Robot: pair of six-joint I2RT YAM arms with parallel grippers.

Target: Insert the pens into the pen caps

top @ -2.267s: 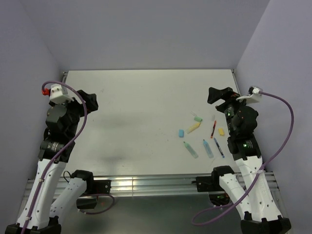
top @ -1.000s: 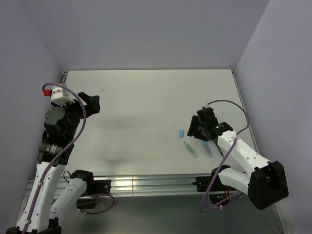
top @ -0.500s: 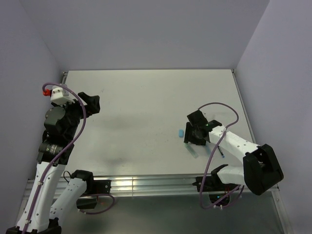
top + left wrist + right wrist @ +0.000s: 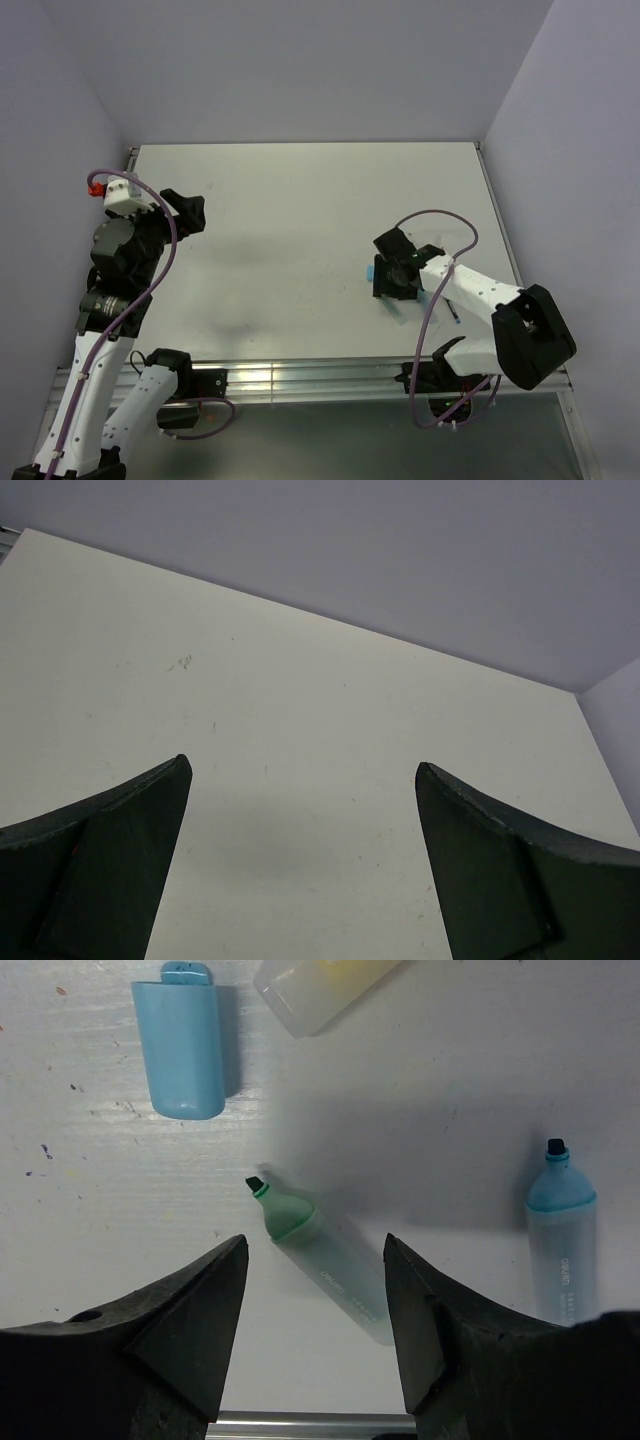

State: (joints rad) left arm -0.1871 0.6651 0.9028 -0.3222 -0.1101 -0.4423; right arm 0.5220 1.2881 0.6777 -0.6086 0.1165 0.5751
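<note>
Top external view, L to R: left gripper hasn't budged. It's parked raised over the left edge of the white worktop, claw released wide. The left wrist view shows only bare worktop between its fingers, nothing held.

Big change is on the right. The right arm, a couple of secs ago folded upright by the right edge, has swung down and slid leftward. The right gripper now hangs low over the pen cluster toward the front-right part of the worktop. Claw spread, empty.

Right wrist view: the stubby pale green marker, uncapped, lies diagonal on the worktop directly under the gap, tip pointing up-left. So prob. first pick is lined up, but no contact yet and nothing capped so far.

Around it:
- Short light blue plastic cap sits near, up-left of the tip.
- Translucent yellow marker lies at the view's top edge.
- Light blue marker, uncapped, lies apart to the right.
- Green and yellow caps aren't visible; prob. hidden by the arm.

Marker lies skewed to the fingers, so the wrist may need a twist before closing.
</note>
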